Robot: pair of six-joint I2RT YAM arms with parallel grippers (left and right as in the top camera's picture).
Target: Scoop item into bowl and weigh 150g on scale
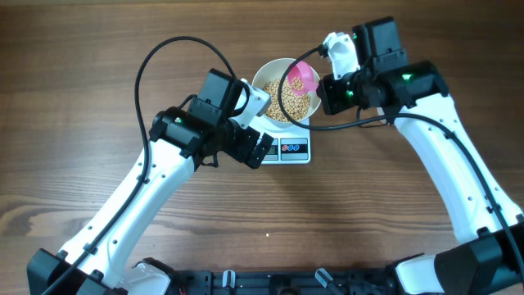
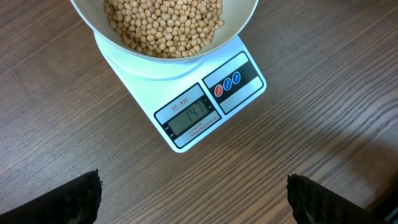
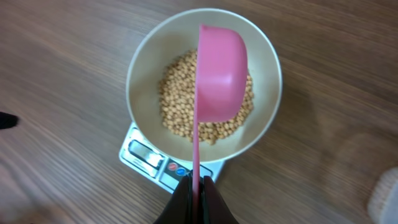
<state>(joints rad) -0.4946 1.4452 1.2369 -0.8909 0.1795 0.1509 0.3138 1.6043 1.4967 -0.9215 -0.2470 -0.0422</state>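
1. We see the white bowl [image 1: 264, 76] sitting on the scale [image 1: 293, 149], in the middle of the wooden worktop [image 1: 98, 49].
2. The beans [image 3: 177, 102] lie in a heap at the bottom of the bowl, well below its rim.
3. Our right hand [image 3: 196, 186] is clamped tight on the thin handle of a pink scoop [image 3: 221, 71].
4. The scoop's cup hangs over the bowl, turned so that only its rounded back faces the wrist camera. We cannot tell whether any beans are in it.
5. Our left hand [image 2: 196, 199] has its fingers [image 2: 81, 196] spread wide apart and holds nothing. It hovers over the left side of the scale.
6. The scale's display [image 2: 188, 118] is lit with digits that look like 141.
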